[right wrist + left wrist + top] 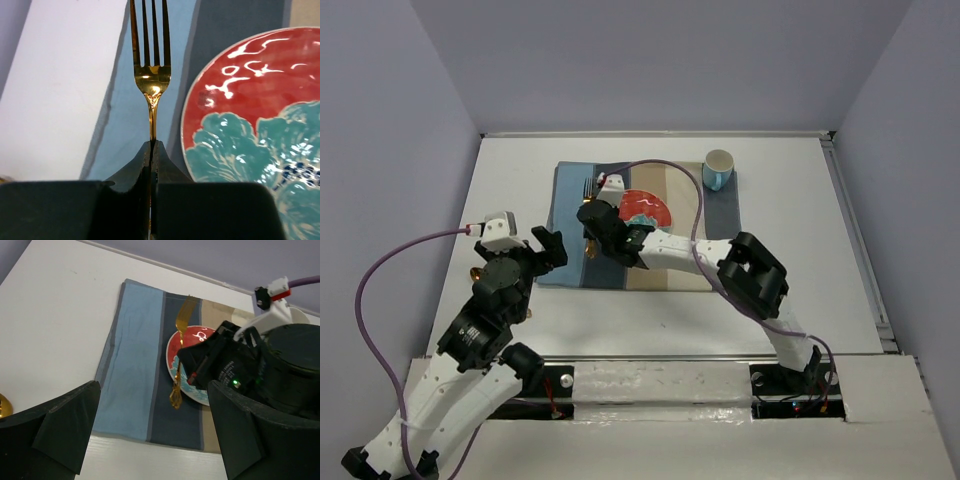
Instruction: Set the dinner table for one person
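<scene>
The white dinner table (520, 170) holds a striped blue, grey and beige placemat (570, 190). A red and teal plate (648, 210) sits on the mat. My right gripper (592, 222) is shut on the handle of a gold fork (150, 70). It holds the fork above the mat's blue stripe, just left of the plate (250, 125), tines pointing away. The left wrist view shows the fork (184, 320) lifted and tilted, its handle end hanging free. My left gripper (548, 247) is open and empty over the table near the mat's front left corner.
A blue cup (718, 170) stands at the mat's back right corner. A small gold object (477, 270) lies on the table beside the left arm, mostly hidden; it also shows at the left edge of the left wrist view (2, 406). Grey walls surround the table.
</scene>
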`<state>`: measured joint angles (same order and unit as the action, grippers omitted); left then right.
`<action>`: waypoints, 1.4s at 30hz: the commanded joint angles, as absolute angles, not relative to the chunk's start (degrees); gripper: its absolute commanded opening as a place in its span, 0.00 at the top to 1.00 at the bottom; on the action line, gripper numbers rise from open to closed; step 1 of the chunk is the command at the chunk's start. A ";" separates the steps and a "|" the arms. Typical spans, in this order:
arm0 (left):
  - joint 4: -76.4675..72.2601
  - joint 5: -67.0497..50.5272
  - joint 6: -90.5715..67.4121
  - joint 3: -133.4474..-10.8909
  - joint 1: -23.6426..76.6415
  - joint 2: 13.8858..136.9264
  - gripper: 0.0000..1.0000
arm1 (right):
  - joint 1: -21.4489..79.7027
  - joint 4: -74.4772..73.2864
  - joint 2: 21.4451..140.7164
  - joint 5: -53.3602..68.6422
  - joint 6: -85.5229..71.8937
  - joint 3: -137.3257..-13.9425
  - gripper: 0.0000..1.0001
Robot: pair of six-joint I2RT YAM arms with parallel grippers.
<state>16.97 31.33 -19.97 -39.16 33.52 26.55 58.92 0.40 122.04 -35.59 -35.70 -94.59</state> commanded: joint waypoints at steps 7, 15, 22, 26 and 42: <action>15.38 34.98 -19.95 -40.34 37.70 23.29 0.01 | 58.27 -3.33 135.42 -36.56 -46.05 -113.37 1.00; 15.29 35.07 -19.95 -40.25 38.23 22.85 0.01 | 57.74 -7.38 142.20 -36.04 -47.28 -120.58 1.00; 15.29 34.98 -19.78 -40.25 38.32 23.20 0.01 | 57.22 -8.79 144.84 -35.60 -48.78 -121.99 1.00; 15.29 34.98 -19.86 -40.25 38.23 23.29 0.01 | 57.22 -8.70 145.11 -33.58 -48.34 -122.60 0.68; 14.42 39.63 -19.87 -41.22 35.86 21.80 0.01 | 59.68 4.39 133.15 -10.22 -24.88 -110.83 0.49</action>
<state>16.99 34.76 -20.08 -39.16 36.21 22.98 57.71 -3.11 138.43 -21.10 -33.30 -112.20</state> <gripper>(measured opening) 0.989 0.512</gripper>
